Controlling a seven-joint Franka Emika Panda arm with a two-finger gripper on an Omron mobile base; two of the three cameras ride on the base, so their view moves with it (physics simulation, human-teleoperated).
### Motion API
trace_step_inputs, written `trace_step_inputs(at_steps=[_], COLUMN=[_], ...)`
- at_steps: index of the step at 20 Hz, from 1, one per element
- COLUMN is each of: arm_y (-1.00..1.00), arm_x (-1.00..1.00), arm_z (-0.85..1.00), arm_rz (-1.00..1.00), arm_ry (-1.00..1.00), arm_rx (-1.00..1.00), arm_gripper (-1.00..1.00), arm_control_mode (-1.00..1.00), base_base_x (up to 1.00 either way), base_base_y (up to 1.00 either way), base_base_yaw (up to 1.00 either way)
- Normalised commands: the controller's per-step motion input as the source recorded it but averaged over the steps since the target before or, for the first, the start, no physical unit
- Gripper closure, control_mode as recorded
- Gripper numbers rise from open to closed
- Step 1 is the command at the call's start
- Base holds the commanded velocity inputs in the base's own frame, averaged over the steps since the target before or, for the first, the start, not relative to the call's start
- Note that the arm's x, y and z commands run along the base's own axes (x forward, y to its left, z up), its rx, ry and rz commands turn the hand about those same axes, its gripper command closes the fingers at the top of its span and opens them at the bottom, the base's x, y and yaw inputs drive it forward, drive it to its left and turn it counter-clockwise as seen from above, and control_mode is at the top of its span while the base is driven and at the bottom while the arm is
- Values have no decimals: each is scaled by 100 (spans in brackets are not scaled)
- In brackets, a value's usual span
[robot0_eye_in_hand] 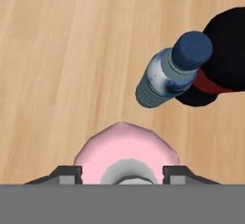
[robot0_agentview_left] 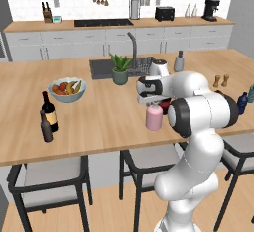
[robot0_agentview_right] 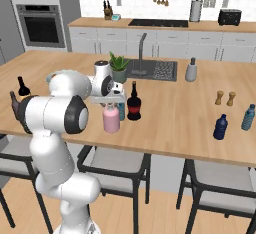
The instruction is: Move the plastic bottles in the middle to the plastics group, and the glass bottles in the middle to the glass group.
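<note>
A pink plastic bottle (robot0_agentview_left: 153,118) (robot0_agentview_right: 111,120) (robot0_eye_in_hand: 127,146) stands in the middle of the island, near its front edge. My gripper (robot0_agentview_left: 153,103) (robot0_agentview_right: 111,103) (robot0_eye_in_hand: 122,177) sits straight over it, fingers open on either side of the grey cap. Just behind stand a clear plastic bottle with a blue cap (robot0_agentview_right: 121,109) (robot0_eye_in_hand: 167,77) and the squat dark glass bottle with a red label (robot0_agentview_right: 133,103) (robot0_eye_in_hand: 225,50). The plastics group, a dark blue bottle (robot0_agentview_right: 220,127) and a teal one (robot0_agentview_right: 248,117), is at the right. The glass group, a wine bottle (robot0_agentview_left: 48,111) and a brown bottle (robot0_agentview_left: 46,126), is at the left.
A fruit bowl (robot0_agentview_left: 67,89) sits left of centre. A potted plant (robot0_agentview_left: 119,70) and a sink (robot0_agentview_left: 101,68) lie behind the bottles, with a grey dispenser (robot0_agentview_right: 190,70) to the right. Two brown shakers (robot0_agentview_right: 225,98) stand near the plastics group. Stools (robot0_agentview_left: 47,176) line the island's front.
</note>
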Motion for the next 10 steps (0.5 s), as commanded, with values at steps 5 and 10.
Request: trace_step_inputs(at_steps=[5, 10], arm_y=[0, 0], arm_x=[-5, 0], arm_z=[-1, -1], arm_rz=[0, 0], arm_ry=[0, 0], arm_rx=[1, 0], arm_gripper=[100, 100], arm_control_mode=[-100, -100], base_base_x=[0, 0], base_base_y=[0, 0], base_base_yaw=[0, 0])
